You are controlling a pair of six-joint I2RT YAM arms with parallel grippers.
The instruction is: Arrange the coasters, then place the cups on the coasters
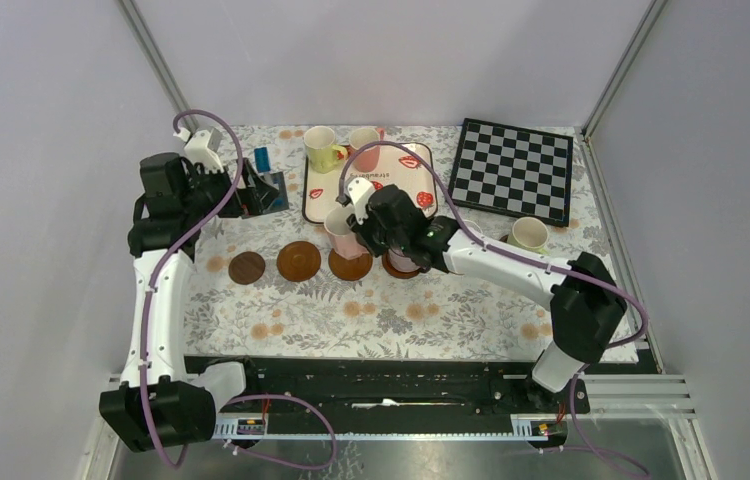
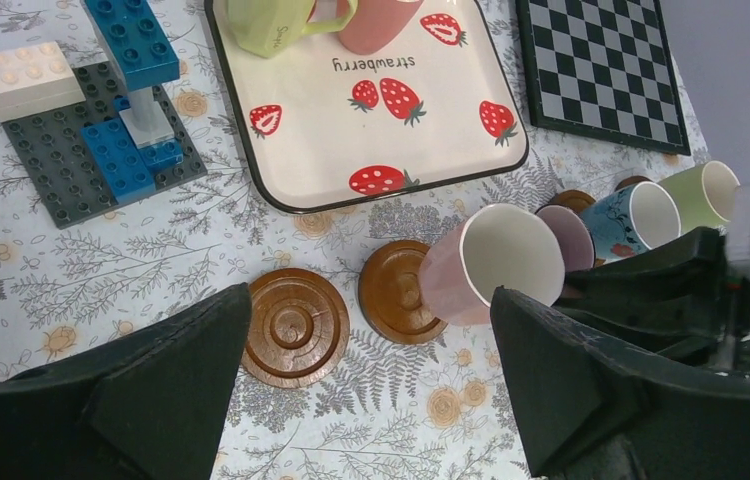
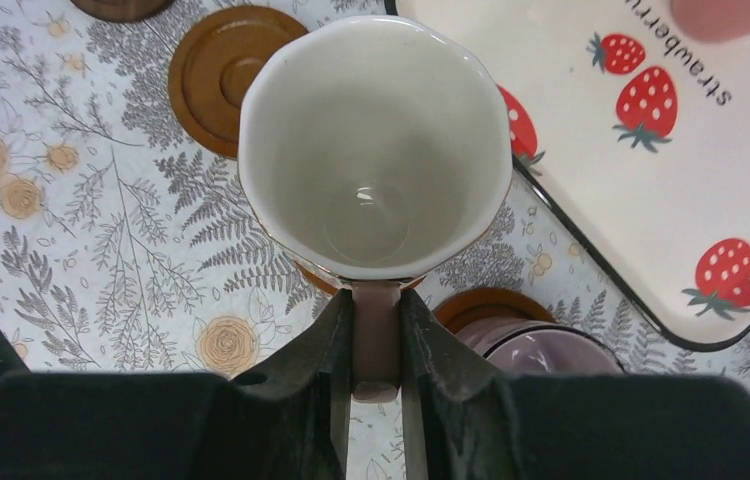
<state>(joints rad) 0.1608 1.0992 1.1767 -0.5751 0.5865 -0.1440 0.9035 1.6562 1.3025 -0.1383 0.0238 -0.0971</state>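
While pinched at its handle by right claw [image 3: 376, 320], pale pink cup [image 3: 376, 150]: upright, mouth up, white inside, over third coaster [image 1: 353, 268] of a row across middle of table [image 1: 401, 320]; held in the air above it, how far up, cannot tell.

Claws
- Right claw: fingers pressed onto the handle from both sides, cup body ahead of them.
- Left claw [image 2: 367, 300]: spread wide, nothing between fingers, hanging over left part of table near blocks [image 2: 101, 130], apart from every cup.

Coasters, left to right from above
- Dark coaster [image 1: 247, 267]: smaller, bare.
- Second coaster [image 1: 298, 261]: brown, ringed, bare, just beside dark coaster.
- Third coaster: brown, largely hidden under pale pink cup, near edge showing.
- Fourth coaster [image 3: 486, 303]: brown, under mauve cup [image 3: 541, 350], just right of third.

Other cups
- Blue cup [image 2: 636, 215]: next along, right of mauve cup, touching or nearly so; what lies beneath, unclear.
- Green cup [image 2: 701, 195]: at right end of row, near chessboard [image 1: 513, 170].
- Yellow-green cup [image 1: 323, 148], pink cup [image 1: 364, 140]: side by side at far end of tray [image 2: 311, 140].

Remainder
- Tray: white, strawberry print, behind the row.
- Chessboard: flat, right of tray.
- Blocks: blue, white and grey, left of tray.
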